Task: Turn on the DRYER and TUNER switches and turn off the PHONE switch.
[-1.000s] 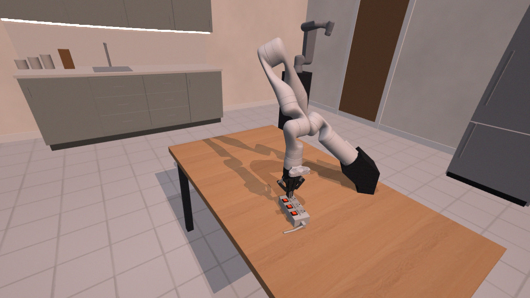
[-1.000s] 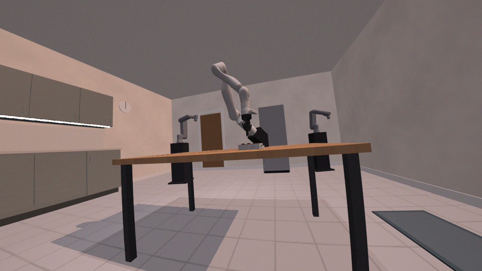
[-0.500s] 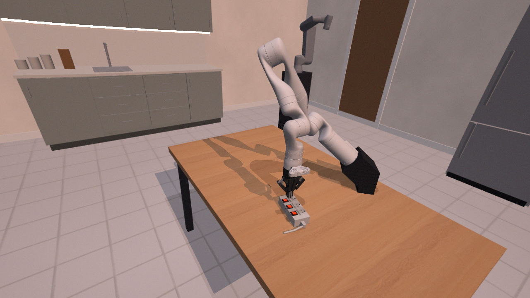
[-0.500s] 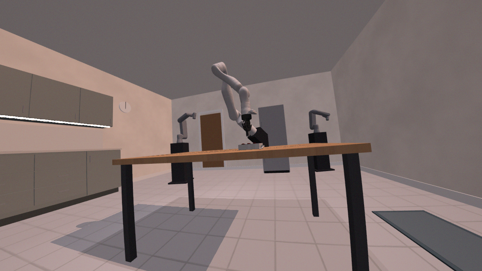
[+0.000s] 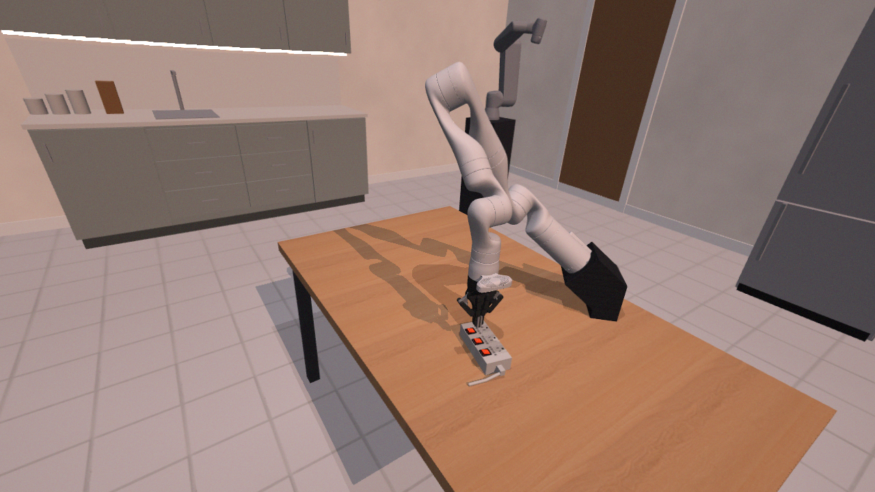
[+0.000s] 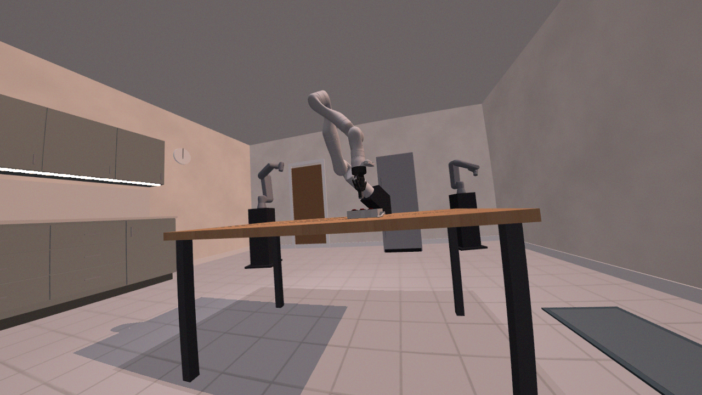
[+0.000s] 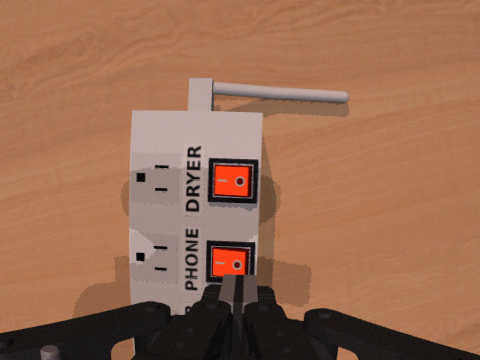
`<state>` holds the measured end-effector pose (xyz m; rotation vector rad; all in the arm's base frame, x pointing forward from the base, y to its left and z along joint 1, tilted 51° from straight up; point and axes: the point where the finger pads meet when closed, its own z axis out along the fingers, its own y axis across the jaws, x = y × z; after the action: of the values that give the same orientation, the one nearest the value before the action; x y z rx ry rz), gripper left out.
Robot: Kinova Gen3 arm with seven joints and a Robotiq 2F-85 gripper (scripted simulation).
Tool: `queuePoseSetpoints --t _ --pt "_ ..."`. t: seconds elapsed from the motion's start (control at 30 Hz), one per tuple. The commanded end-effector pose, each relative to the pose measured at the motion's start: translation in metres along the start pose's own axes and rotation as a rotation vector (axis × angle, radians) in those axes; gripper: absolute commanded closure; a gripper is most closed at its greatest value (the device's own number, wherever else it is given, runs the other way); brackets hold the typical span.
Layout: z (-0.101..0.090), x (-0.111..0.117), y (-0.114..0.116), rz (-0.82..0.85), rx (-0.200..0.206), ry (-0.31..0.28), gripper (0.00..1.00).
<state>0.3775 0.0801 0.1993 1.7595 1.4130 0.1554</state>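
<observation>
From my station the power strip (image 7: 195, 207) showed white-grey with black lettering, and its DRYER switch (image 7: 234, 180) and PHONE switch (image 7: 230, 263) glowed orange-red in black frames. The cord stub (image 7: 280, 94) was pale grey, the table (image 7: 374, 20) warm orange-brown woodgrain, and the gripper (image 7: 238, 290) black.
</observation>
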Motion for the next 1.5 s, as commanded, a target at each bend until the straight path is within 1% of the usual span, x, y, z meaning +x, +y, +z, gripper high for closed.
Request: queuePoseSetpoints --t 0.0,0.3,0.73,1.23,1.47 --pt "0.0 0.0 0.0 0.0 -0.001 0.001 1.0" --pt "0.002 0.0 0.0 0.0 -0.001 0.001 1.0" --pt "0.011 0.0 0.0 0.0 0.0 0.001 1.0" --pt "0.031 0.001 0.0 0.0 0.0 0.001 1.0" --pt "0.037 0.001 0.0 0.0 0.0 0.001 1.0"
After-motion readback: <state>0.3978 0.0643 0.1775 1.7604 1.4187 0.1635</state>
